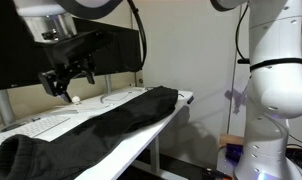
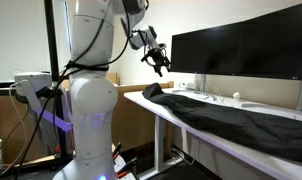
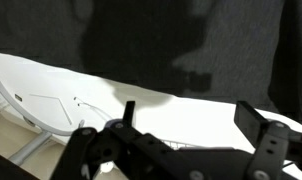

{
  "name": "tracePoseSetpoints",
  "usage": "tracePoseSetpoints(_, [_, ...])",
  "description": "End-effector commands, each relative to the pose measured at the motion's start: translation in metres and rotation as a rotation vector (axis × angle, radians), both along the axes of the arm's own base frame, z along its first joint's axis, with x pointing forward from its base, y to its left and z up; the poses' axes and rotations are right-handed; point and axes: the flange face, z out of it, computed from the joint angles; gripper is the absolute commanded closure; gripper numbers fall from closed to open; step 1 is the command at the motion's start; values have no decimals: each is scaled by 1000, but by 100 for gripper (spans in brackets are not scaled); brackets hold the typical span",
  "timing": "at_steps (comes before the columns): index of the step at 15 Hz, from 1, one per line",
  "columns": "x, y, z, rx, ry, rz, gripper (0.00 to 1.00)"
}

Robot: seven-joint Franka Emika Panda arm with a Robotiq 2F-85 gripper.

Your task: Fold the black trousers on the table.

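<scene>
arm shell (image 2: 91, 100): glossy white, made of rounded, bulbous segments, stood left of the middle of the frame; the same white stood at the right edge in an exterior view (image 1: 281, 90).
joint seam (image 1: 276, 65): 1 thin black band ringed the white shell.
gripper (image 1: 66, 86): matte black and blocky, upper left of the frame.
cable (image 1: 138, 30): thin, black, curved beside the wrist.
fingers (image 3: 266, 142): 2 dark, chunky blocks along the wrist view's bottom edge.

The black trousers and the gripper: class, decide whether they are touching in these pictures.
Apart. In an exterior view the gripper hangs in the air, with bare wall showing between it and the black trousers below.
</scene>
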Motion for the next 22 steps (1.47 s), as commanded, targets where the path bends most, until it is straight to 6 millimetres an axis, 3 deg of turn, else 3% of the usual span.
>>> tracePoseSetpoints(1, [20,58,-13,-59,13,0,0])
tracePoseSetpoints(6, [5,135,-8,-102,-11,-22,0])
tracePoseSetpoints(11, [-16,182,6,-165,-43,-59,0])
tracePoseSetpoints(13, [-20,191,5,-192,-29,-70,0])
tracePoseSetpoints(17, [-23,199,-17,-233,71,-90,0])
tracePoseSetpoints(19, [-17,197,-27,-216,140,-56,0])
tracePoseSetpoints(22, [-2,207,-21,-70,164,67,0])
